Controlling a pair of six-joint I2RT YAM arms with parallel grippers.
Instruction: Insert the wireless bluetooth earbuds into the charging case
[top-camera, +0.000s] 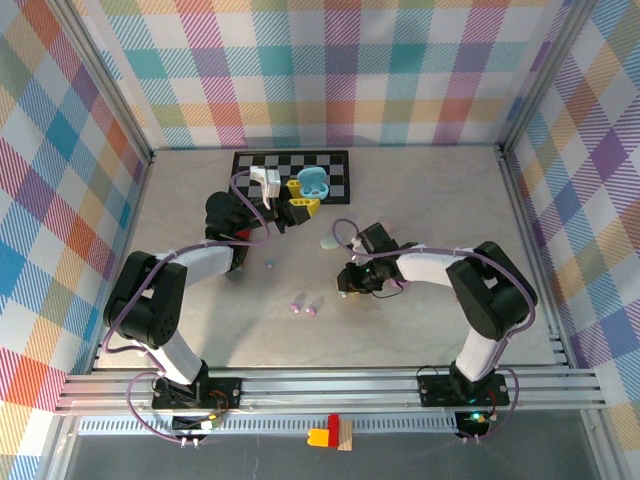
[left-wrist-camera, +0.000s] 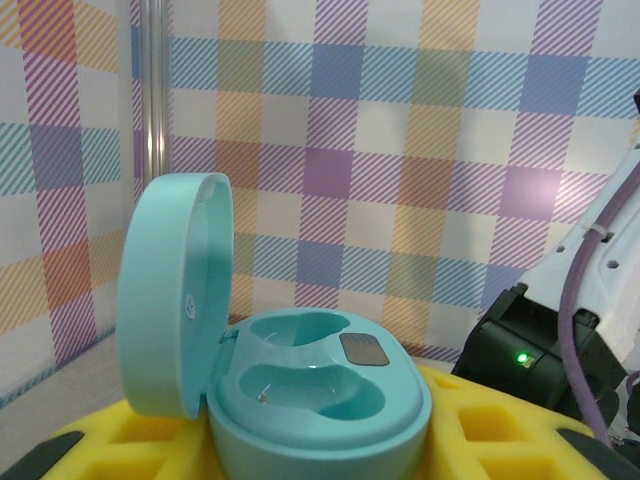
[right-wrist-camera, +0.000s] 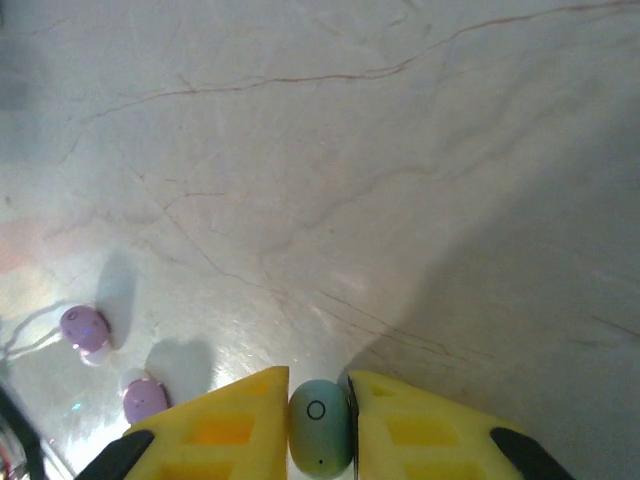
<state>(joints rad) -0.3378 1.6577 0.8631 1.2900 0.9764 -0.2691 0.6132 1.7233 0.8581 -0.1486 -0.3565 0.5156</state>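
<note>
The right gripper (right-wrist-camera: 318, 392) pinches a mint earbud (right-wrist-camera: 320, 432) between its jaws; the left gripper (left-wrist-camera: 320, 445) clamps the open charging case (left-wrist-camera: 318, 398). Line it over a well, lower gently.

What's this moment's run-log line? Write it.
left gripper: shut on open charging case | right gripper: shut on teal earbud | case wells: empty | lilac earbuds: loose on table

Left wrist view: the lower edge crops the open charging case (left-wrist-camera: 320, 405) and the yellow fingers (left-wrist-camera: 125, 438) flanking it. Right wrist view: the mint earbud (right-wrist-camera: 320, 425) is cropped below.
</note>
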